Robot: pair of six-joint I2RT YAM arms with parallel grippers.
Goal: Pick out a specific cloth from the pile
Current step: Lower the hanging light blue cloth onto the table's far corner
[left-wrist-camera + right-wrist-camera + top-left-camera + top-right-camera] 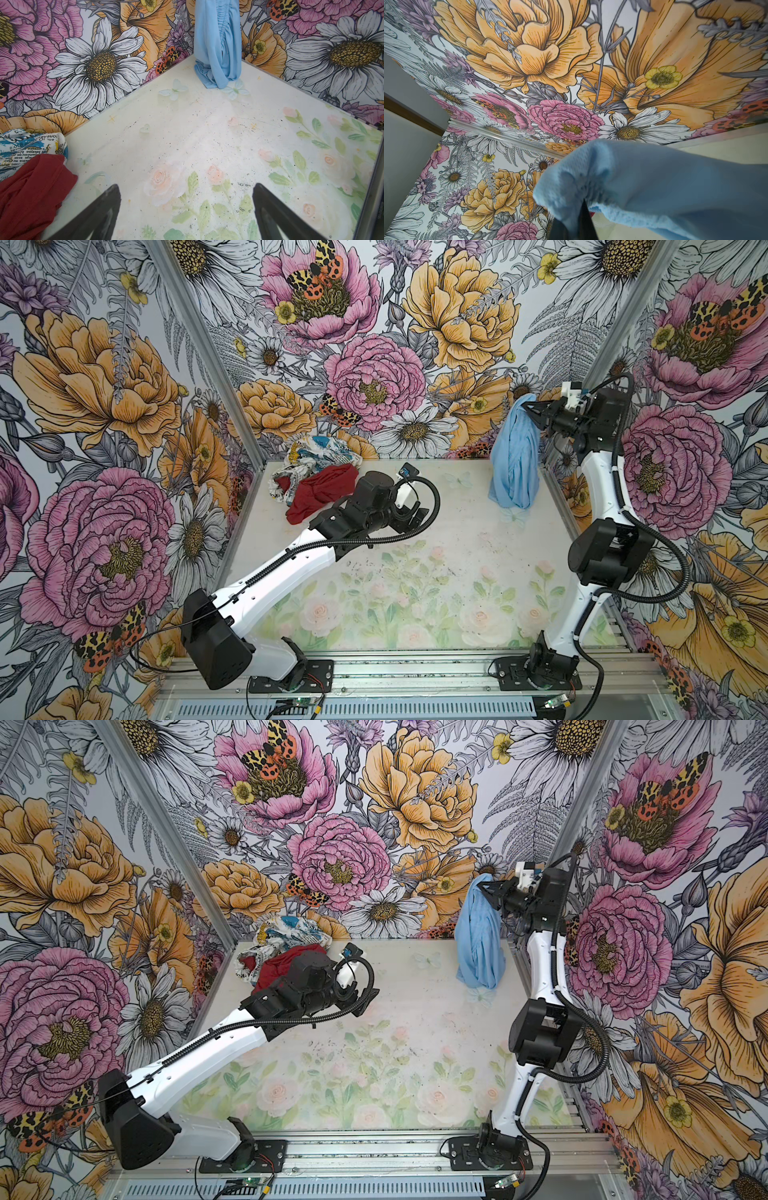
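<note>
While the right gripper pinches the cloth shut up high, the pile sits well apart from it.

The light blue cloth hangs in a long drape by the far right corner of the table, its lower end at the tabletop (touching or just clear, I can't tell). The red fabric and printed fabric lie heaped at the far left. The left gripper hovers beside them, jaws wide apart, holding nothing.

Top views high over the table; wrist views close in.
</note>
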